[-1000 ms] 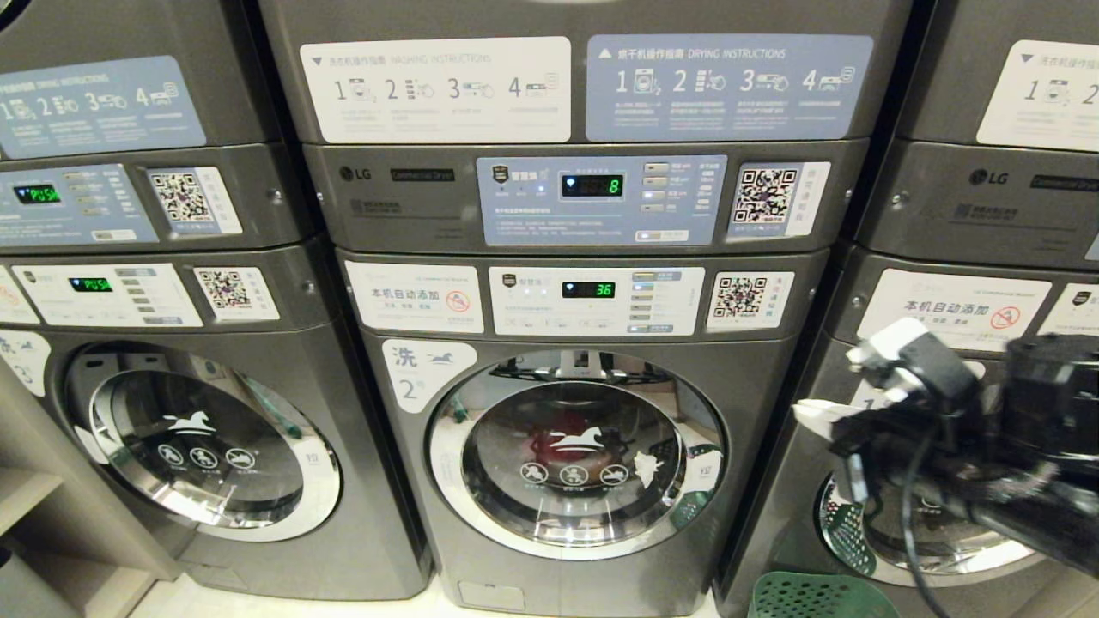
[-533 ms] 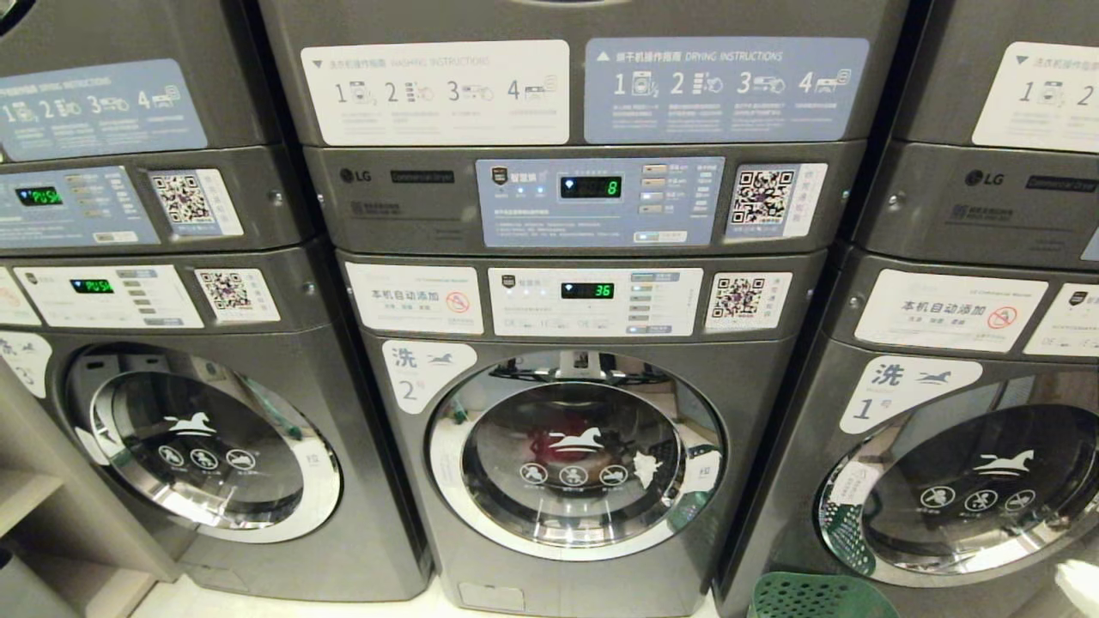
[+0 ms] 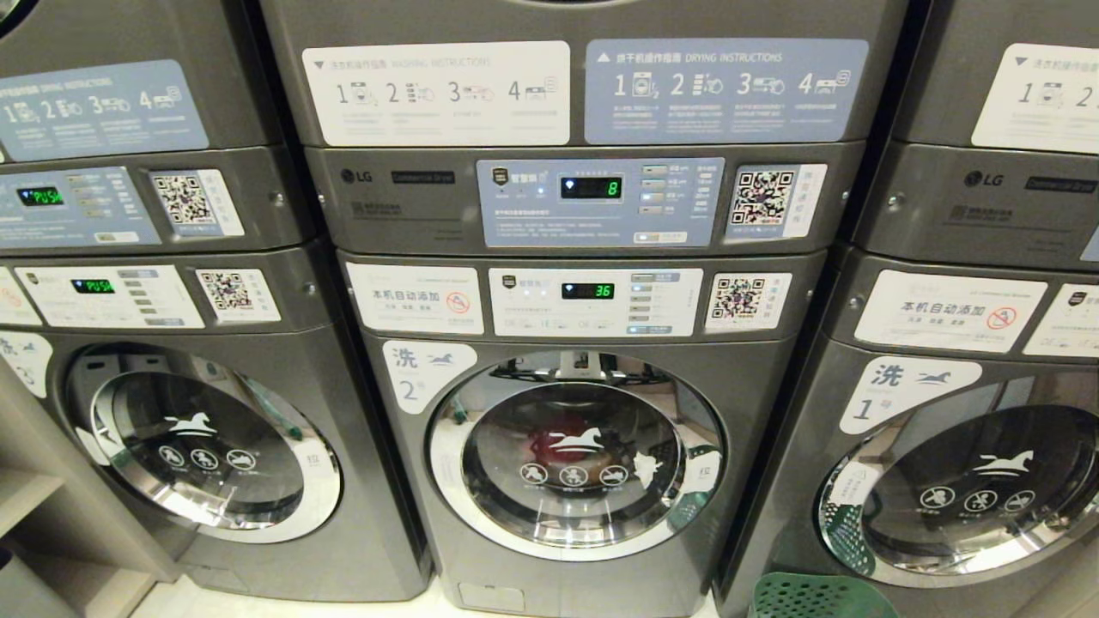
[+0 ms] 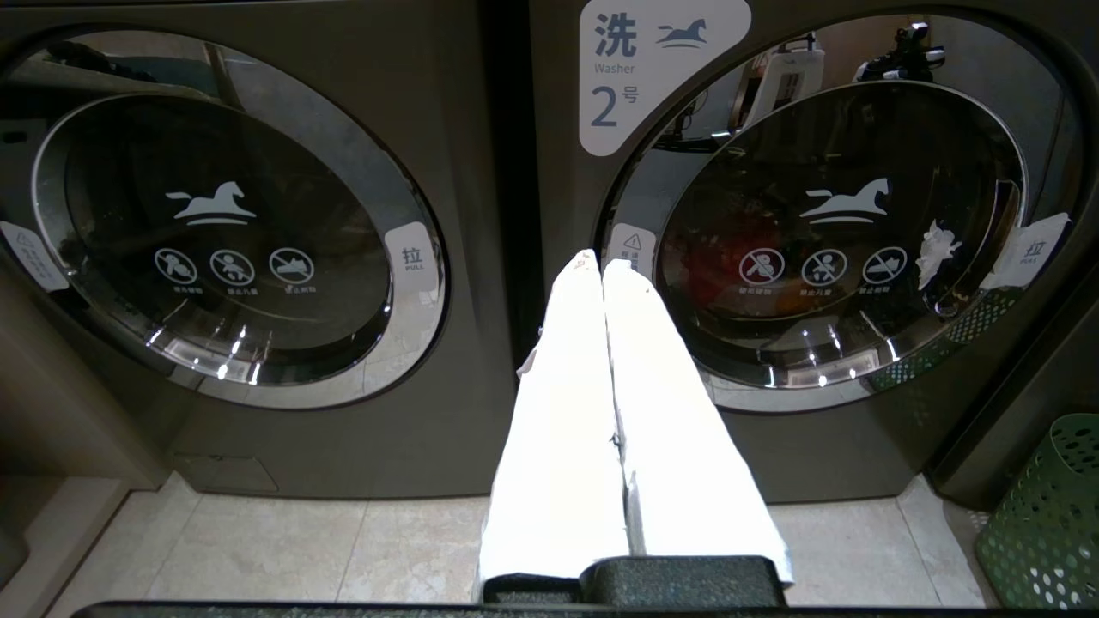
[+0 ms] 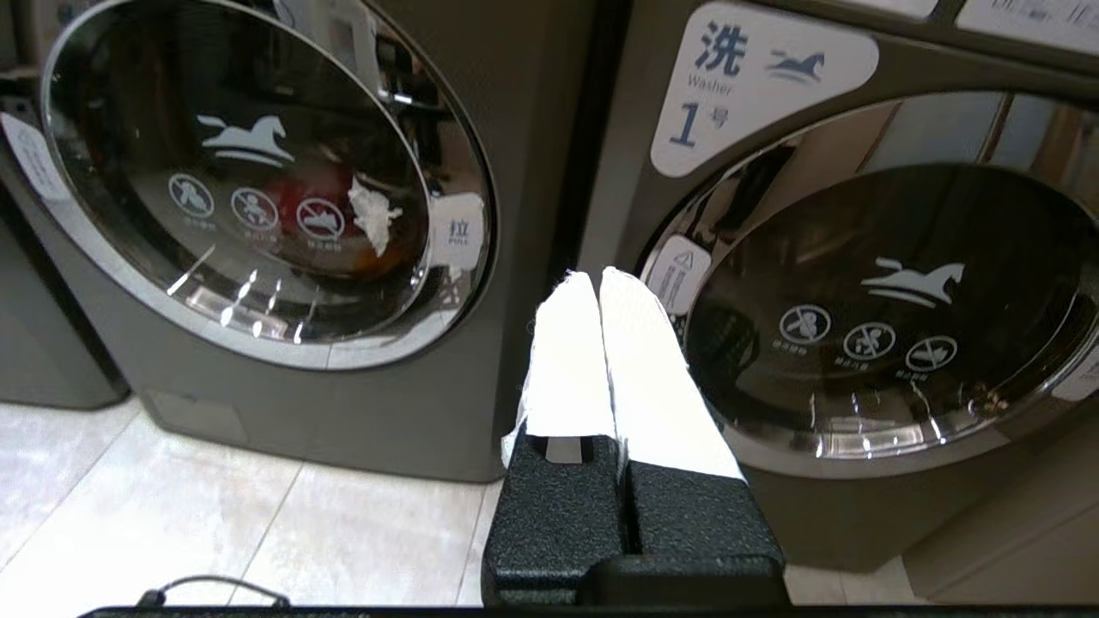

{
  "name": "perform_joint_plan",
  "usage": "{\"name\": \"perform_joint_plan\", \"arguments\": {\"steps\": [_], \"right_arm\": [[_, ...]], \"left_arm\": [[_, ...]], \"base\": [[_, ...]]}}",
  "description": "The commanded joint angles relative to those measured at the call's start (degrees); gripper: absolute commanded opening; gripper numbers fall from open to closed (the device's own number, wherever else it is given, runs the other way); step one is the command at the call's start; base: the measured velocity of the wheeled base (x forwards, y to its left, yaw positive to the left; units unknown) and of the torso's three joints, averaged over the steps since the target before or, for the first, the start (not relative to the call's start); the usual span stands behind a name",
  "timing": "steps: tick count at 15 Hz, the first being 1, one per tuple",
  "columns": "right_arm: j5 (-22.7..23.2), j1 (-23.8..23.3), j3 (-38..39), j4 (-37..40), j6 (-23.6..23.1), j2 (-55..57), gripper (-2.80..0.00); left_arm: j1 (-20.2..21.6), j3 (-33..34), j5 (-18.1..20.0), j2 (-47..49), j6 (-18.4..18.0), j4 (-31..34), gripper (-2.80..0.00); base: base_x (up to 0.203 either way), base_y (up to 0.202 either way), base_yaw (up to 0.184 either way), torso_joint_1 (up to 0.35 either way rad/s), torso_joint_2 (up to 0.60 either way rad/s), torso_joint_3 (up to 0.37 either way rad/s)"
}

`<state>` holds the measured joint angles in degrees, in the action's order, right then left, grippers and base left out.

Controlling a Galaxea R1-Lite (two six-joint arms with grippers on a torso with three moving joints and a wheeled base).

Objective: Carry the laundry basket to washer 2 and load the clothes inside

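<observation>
Washer 2 (image 3: 573,455) stands in the middle of the head view, its round glass door closed, its label (image 3: 421,373) at the upper left of the door. Behind the glass lie the clothes (image 3: 549,446), red and orange fabric (image 5: 318,197). Only the top of the green laundry basket (image 3: 816,596) shows, on the floor to the right of washer 2, in front of washer 1 (image 3: 970,481). The left gripper (image 4: 601,262) is shut and empty, level before the gap left of washer 2's door (image 4: 841,240). The right gripper (image 5: 597,276) is shut and empty, between washer 2 and washer 1. Neither arm shows in the head view.
A like washer (image 3: 206,446) stands left of washer 2, door closed. Dryer panels (image 3: 592,197) are stacked above. A shelf unit (image 3: 34,498) is at the far left. Pale tiled floor (image 4: 258,549) runs in front of the machines.
The right arm, raised at the right of the head view a second ago, has moved out of that view. Washer 1's door now shows all but its right edge.
</observation>
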<state>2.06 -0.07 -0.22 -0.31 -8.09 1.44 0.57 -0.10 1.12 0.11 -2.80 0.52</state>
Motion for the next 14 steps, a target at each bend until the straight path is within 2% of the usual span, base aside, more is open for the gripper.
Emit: {"name": "perform_joint_plan", "arguments": {"steps": [1, 3, 7, 14], "right_arm": [[0.05, -0.01, 0.22, 0.14, -0.08, -1.44, -2.80], [-0.49, -0.01, 0.22, 0.54, 0.25, -1.44, -2.80], [-1.71, -0.01, 0.22, 0.49, 4.85, -1.44, -2.80], [-2.06, -0.01, 0.22, 0.40, 4.98, -1.44, -2.80]], "left_arm": [[0.04, 0.01, 0.02, -0.02, -0.04, 0.00, -2.80], [0.04, 0.01, 0.02, -0.02, -0.01, 0.00, -2.80], [0.02, 0.01, 0.02, -0.02, -0.01, 0.00, -2.80], [0.04, 0.10, -0.01, -0.02, -0.01, -0.33, -2.80]], "base": [[0.000, 0.000, 0.000, 0.000, 0.00, 0.000], [0.000, 0.000, 0.000, 0.000, 0.00, 0.000], [0.000, 0.000, 0.000, 0.000, 0.00, 0.000], [0.000, 0.000, 0.000, 0.000, 0.00, 0.000]]}}
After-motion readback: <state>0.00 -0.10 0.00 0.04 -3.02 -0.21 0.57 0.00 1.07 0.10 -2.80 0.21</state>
